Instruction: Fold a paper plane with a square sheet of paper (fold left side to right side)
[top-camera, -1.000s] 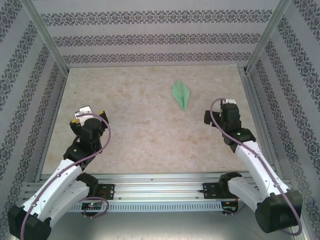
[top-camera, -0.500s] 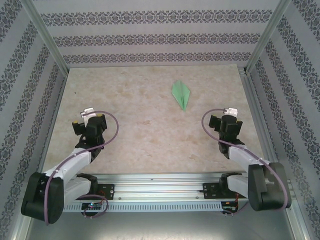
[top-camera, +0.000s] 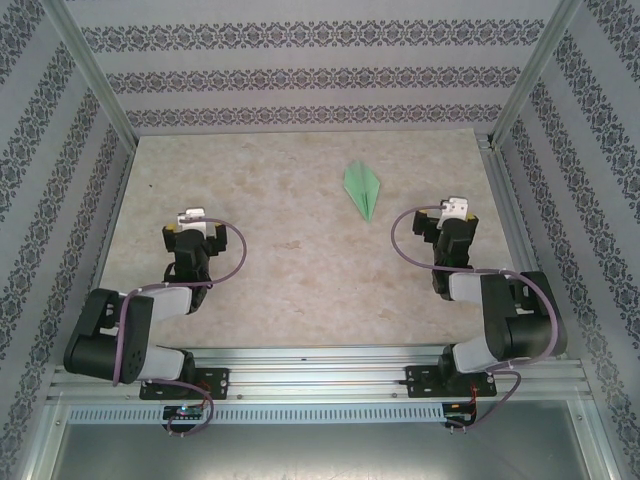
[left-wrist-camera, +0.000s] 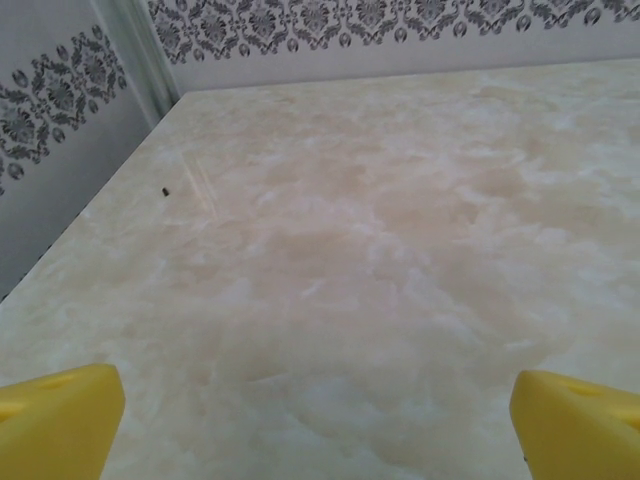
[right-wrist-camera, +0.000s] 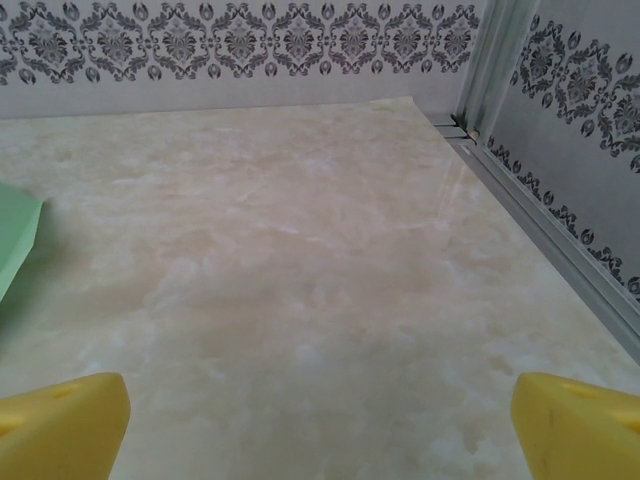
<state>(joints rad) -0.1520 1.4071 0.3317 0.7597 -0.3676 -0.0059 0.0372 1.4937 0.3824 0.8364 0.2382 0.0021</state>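
Now | paper plane (top-camera: 363, 188) 10 o'clock of right gripper (top-camera: 452, 218), left gripper (top-camera: 195, 225) farther | axis 12-to-6 | both wide, empty

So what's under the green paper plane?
The paper plane lies on the beige marbled table. The patch right beneath it is covered from view.

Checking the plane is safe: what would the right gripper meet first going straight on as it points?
Probably bare table; the paper plane lies left of that line. Depth unclear.
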